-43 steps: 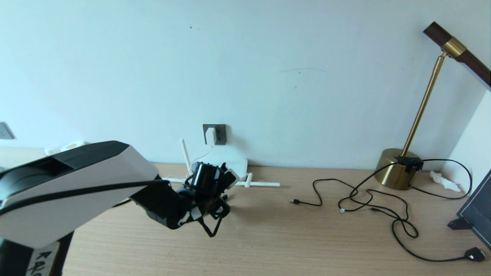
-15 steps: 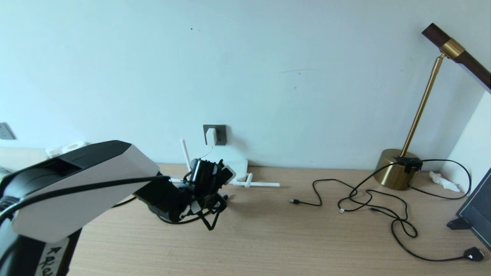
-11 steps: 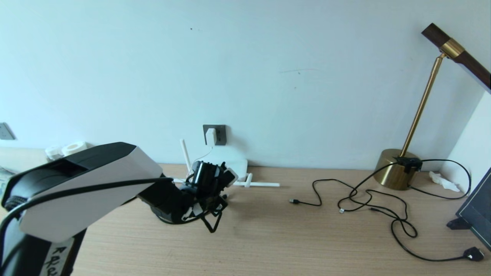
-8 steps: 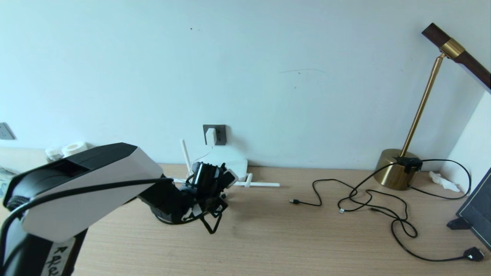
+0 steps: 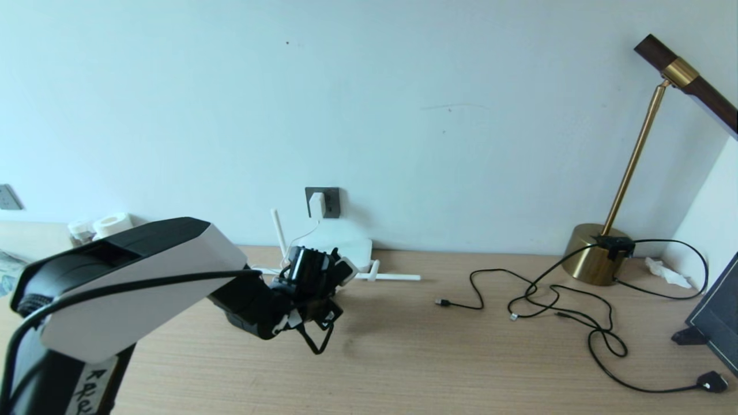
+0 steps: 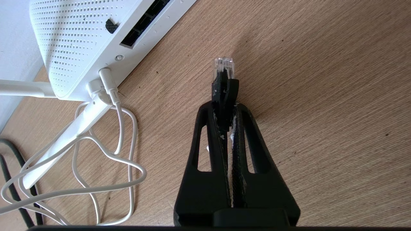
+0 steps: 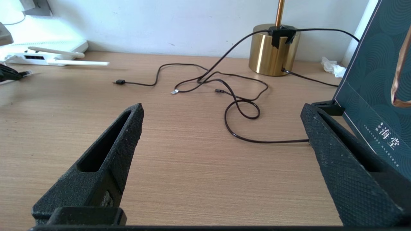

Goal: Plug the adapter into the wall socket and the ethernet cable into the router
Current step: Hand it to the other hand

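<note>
The white adapter (image 5: 316, 204) sits plugged into the dark grey wall socket (image 5: 330, 202), and its thin white cord (image 6: 123, 128) runs down into the router's front edge. The flat white router (image 6: 74, 35) lies against the wall with its dark port slots (image 6: 144, 22) facing out. My left gripper (image 6: 226, 107) is shut on the ethernet cable's black boot. The cable's clear clip plug (image 6: 224, 65) sticks out past the fingertips, just above the desk and a short way from the ports. In the head view the left gripper (image 5: 335, 295) hovers in front of the router (image 5: 354, 251). My right gripper (image 7: 221, 110) is open and empty over bare desk.
Thin black cables (image 5: 553, 300) sprawl across the right half of the desk. A brass lamp base (image 5: 597, 255) stands at the back right. A dark blue board (image 5: 715, 323) leans at the far right. One router antenna stands up and the others lie low over the desk.
My left arm has shifted slightly and the gripper has dipped a little in front of the router, still holding the plug. Nothing else has moved.
</note>
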Controlling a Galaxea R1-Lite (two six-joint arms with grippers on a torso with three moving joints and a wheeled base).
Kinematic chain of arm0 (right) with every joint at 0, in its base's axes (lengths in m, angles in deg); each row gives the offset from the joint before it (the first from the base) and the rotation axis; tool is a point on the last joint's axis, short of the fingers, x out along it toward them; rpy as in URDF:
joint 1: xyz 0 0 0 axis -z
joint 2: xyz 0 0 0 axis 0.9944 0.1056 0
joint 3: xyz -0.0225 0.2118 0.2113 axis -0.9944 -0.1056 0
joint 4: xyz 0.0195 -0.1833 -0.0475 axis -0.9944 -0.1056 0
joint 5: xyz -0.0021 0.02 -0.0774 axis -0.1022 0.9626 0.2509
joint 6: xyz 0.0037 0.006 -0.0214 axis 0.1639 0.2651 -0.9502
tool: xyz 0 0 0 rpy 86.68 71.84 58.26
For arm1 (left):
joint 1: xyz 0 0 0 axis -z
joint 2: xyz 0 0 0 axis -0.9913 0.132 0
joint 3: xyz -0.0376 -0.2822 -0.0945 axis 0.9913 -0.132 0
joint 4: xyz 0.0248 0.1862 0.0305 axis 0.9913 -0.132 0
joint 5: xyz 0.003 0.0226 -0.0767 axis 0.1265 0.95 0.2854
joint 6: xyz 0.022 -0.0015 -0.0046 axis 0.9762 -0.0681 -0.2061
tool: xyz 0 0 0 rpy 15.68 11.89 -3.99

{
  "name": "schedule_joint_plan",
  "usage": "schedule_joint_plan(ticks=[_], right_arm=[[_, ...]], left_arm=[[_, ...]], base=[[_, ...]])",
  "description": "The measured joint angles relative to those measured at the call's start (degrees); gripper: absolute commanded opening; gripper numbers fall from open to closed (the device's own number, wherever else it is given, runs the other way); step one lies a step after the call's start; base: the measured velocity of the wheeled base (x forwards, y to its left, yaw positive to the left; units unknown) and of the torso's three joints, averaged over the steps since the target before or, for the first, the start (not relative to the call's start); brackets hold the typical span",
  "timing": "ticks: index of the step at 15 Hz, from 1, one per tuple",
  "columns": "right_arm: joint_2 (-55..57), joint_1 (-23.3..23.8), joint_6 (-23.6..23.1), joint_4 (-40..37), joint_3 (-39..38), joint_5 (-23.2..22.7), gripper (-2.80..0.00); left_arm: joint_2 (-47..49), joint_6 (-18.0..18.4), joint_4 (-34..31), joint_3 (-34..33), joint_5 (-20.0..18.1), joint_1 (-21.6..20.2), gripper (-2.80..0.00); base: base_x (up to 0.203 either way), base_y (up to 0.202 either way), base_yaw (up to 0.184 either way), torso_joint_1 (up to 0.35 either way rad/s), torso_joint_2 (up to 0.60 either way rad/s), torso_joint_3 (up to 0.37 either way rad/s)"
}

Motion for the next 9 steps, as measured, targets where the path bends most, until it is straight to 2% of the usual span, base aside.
schedule_joint_plan(ticks=[2, 4, 6, 9], right_arm=[[0.0, 0.0, 0.02, 0.0, 0.0, 0.0, 0.0], [0.0, 0.0, 0.02, 0.02, 0.0, 0.0, 0.0], [0.0, -0.02, -0.01, 0.05, 0.0, -0.01, 0.0], [0.0, -0.02, 0.02, 0.02, 0.0, -0.02, 0.0]], left_arm=[[-1.29, -1.83, -0.35, -1.05, -1.62, -0.02, -2.8], [-3.89, -5.84, -1.98, -2.81, -4.56, -0.04, -2.8], [-6.76, -12.16, -4.78, -4.83, -8.17, 0.0, -2.8], [-10.57, -23.11, -4.82, -8.54, -13.95, -0.2, -2.8]], base=[[0.0, 0.0, 0.0, 0.0, 0.0, 0.0], [0.0, 0.0, 0.0, 0.0, 0.0, 0.0], [0.0, 0.0, 0.0, 0.0, 0.0, 0.0], [0.0, 0.0, 0.0, 0.0, 0.0, 0.0]])
